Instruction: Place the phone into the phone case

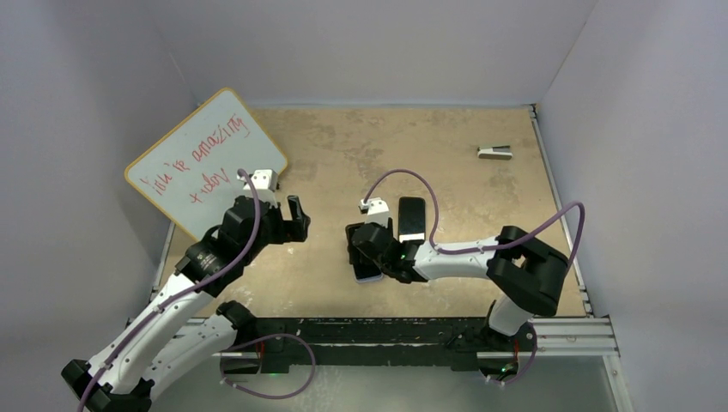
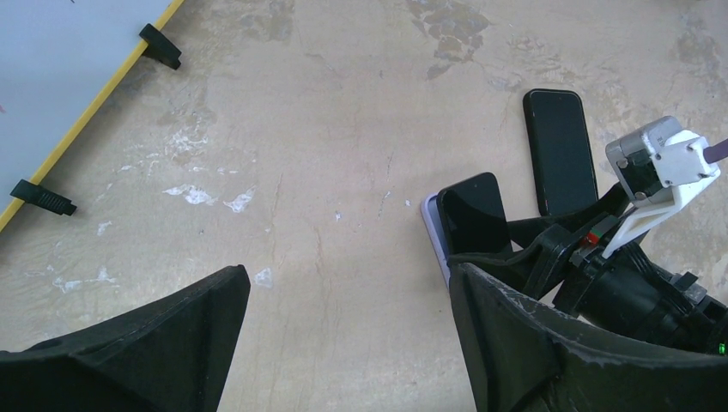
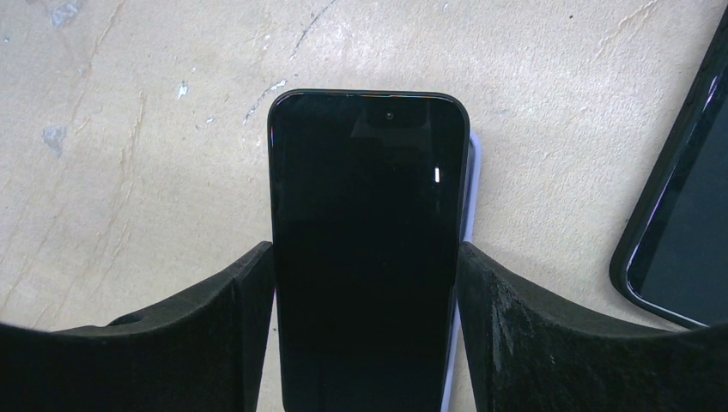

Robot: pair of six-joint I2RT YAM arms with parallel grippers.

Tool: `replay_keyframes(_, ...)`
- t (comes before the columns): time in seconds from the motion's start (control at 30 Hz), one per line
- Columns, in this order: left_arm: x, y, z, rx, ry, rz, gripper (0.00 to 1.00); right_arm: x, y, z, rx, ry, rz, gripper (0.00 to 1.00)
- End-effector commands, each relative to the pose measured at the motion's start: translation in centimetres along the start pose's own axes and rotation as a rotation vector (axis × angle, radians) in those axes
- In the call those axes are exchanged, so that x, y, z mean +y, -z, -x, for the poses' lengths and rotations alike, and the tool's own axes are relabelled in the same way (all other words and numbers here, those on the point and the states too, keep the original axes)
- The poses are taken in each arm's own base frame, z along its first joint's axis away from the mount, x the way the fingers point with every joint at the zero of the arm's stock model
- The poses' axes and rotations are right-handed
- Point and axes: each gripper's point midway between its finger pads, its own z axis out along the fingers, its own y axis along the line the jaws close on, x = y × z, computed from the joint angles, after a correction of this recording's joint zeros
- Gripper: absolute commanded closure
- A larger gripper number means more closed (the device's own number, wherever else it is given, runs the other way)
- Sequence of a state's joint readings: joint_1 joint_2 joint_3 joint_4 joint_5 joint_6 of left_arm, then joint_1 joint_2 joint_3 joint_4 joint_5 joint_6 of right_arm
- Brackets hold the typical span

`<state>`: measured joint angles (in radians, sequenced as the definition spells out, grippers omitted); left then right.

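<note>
Right wrist: phone [image 3: 365, 257] lengthwise between fingers [image 3: 172, 343].

White-shelled left arm [image 1: 174, 290] and right arm [image 1: 455, 251] have bulky black joints, each trailing a looping purple cable [image 1: 410, 173]. The right gripper [image 3: 365, 257] has scuffed matte-black wedge fingers [image 3: 549, 343].

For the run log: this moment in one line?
right pincer: shut on phone | phone case: under phone, rim showing one side | left pincer: open, apart
</note>
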<state>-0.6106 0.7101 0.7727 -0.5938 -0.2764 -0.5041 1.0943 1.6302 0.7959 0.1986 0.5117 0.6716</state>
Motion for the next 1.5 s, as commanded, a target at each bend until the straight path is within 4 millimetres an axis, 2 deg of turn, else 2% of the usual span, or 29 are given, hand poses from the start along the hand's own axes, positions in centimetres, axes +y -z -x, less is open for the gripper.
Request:
replay_keyframes(0.0, 0.0, 0.0, 0.9, -0.026, -0.005, 0.004, 0.09, 0.2, 0.7, 1.1, -0.039, -0.032, -0.010, 0.33)
replay_keyframes(0.17, 0.0, 0.0, 1.0, -0.028, -0.007, 0.009, 0.09, 0.0, 1.2, 0.5, -0.018, -0.052, -0.020, 0.26)
replay_keyframes(0.27, -0.1, -0.1, 0.9, -0.023, -0.009, 0.003, 0.08, 0.0, 1.5, 0.5, -0.003, -0.068, -0.023, 0.17)
replay_keyframes(0.47, -0.4, -0.8, 0.3, 0.008, -0.018, -0.001, 0.07, 0.3, 2.9, 0.7, 0.026, -0.098, 0.006, 0.08)
replay_keyframes(0.6, -1.2, -1.7, -0.7, 0.048, -0.014, -0.037, 0.08, -0.2, 3.6, 1.1, 0.041, -0.102, 0.033, 0.12)
replay_keyframes(0.77, -3.1, -3.5, -3.4, 0.141, 0.034, -0.124, 0.13, -1.5, 3.8, 1.6, 0.061, -0.137, 0.074, 0.23)
replay_keyframes(0.97, -5.9, -5.9, -6.5, 0.235, 0.117, -0.251, 0.23, -1.9, 3.3, 0.4, 0.121, -0.211, 0.172, 0.36)
replay_keyframes(1.1, -6.6, -7.7, -8.0, 0.287, 0.141, -0.270, 0.29, -1.6, 2.7, -0.3, 0.142, -0.234, 0.208, 0.35)
replay_keyframes(1.23, -6.9, -9.4, -9.3, 0.326, 0.189, -0.287, 0.39, -1.8, 2.1, -1.2, 0.160, -0.266, 0.225, 0.29)
replay_keyframes(1.37, -7.1, -10.9, -10.5, 0.356, 0.212, -0.299, 0.43, -1.7, 1.7, -2.5, 0.187, -0.290, 0.248, 0.26)
replay_keyframes(1.47, -7.2, -11.5, -11.3, 0.370, 0.212, -0.314, 0.44, -1.3, 1.6, -2.7, 0.193, -0.298, 0.267, 0.25)
